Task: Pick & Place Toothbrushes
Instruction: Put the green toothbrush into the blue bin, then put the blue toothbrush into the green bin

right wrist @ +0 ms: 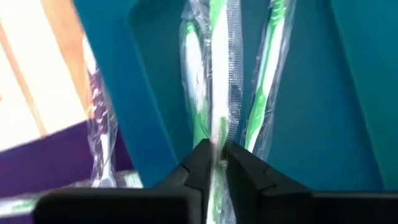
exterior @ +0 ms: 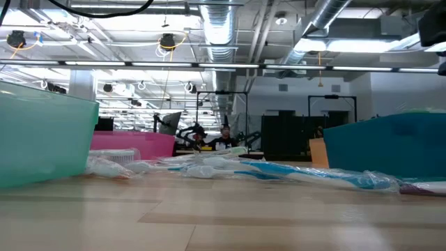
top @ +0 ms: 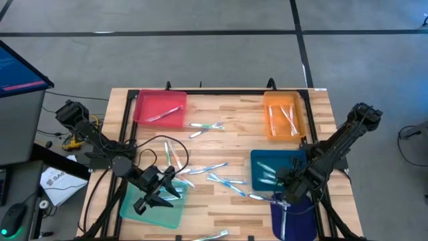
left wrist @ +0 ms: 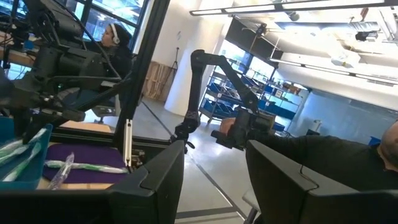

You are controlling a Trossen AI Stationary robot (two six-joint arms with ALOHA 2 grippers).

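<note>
The right gripper (right wrist: pixel 214 163) sits low over the blue tray (top: pixel 259 175), its jaws nearly together around a wrapped green toothbrush (right wrist: pixel 216 93) that lies inside among others; whether they truly grip it is hard to say. The left gripper (top: pixel 155 194) hangs above the teal tray (top: pixel 130 209), jaws apart and holding nothing. More toothbrushes (top: pixel 221 177) lie scattered on the wooden table (top: pixel 227 110) between the trays.

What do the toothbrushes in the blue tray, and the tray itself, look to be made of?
Toothbrushes: white and green, probably plastic, each in a clear crinkly wrapper that catches glints. Blue tray: smooth, even-coloured walls with a rounded rim, likely moulded plastic. Tabletop: pale wooden planks.
</note>
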